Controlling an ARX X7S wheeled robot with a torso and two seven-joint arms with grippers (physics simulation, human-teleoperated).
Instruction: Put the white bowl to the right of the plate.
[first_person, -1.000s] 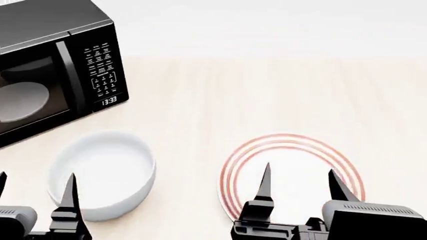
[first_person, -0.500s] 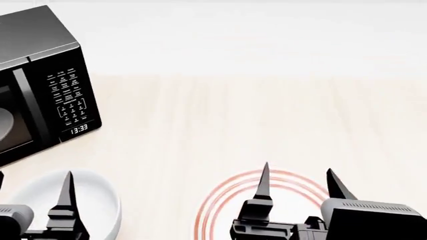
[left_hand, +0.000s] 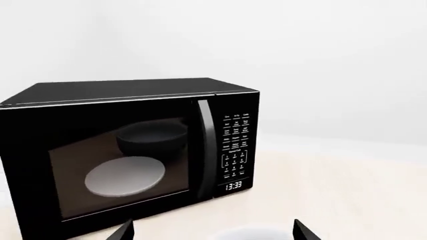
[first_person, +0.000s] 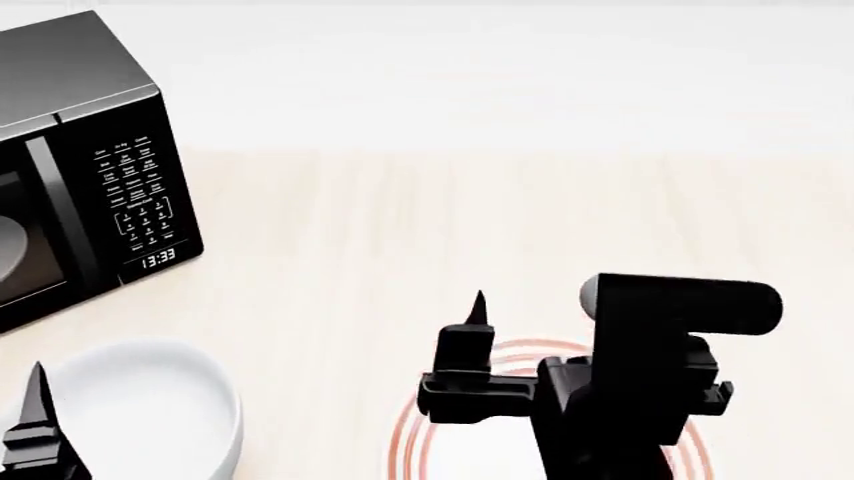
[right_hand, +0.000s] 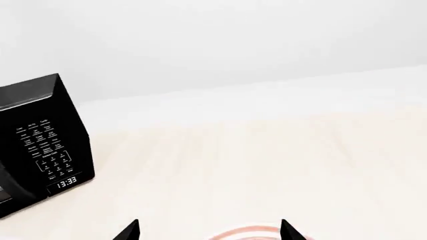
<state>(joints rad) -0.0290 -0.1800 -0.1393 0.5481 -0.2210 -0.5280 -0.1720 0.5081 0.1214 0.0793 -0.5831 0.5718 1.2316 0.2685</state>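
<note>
We're at the approach step, nothing grasped. White bowl (first_person: 140, 415) sits near-left, below the microwave (first_person: 80, 165), plate (first_person: 441, 440) to its right. Left gripper (left_hand: 213, 232) spread wide, empty; right gripper (right_hand: 209, 231) likewise, above plate. Next: right gripper needs to reach the bowl's rim.

The white bowl (first_person: 140, 415) sits upright on the pale wood worktop (first_person: 534, 230) at about 8 o'clock in the head view, plain and deep with smooth thick walls, its lower part cut off by the frame edge. The plate (first_person: 441, 440) lies flat at about 5 o'clock, well apart from the bowl and on its right; only an arc of its thin red concentric rings shows, the rest being covered by the right arm.
</note>
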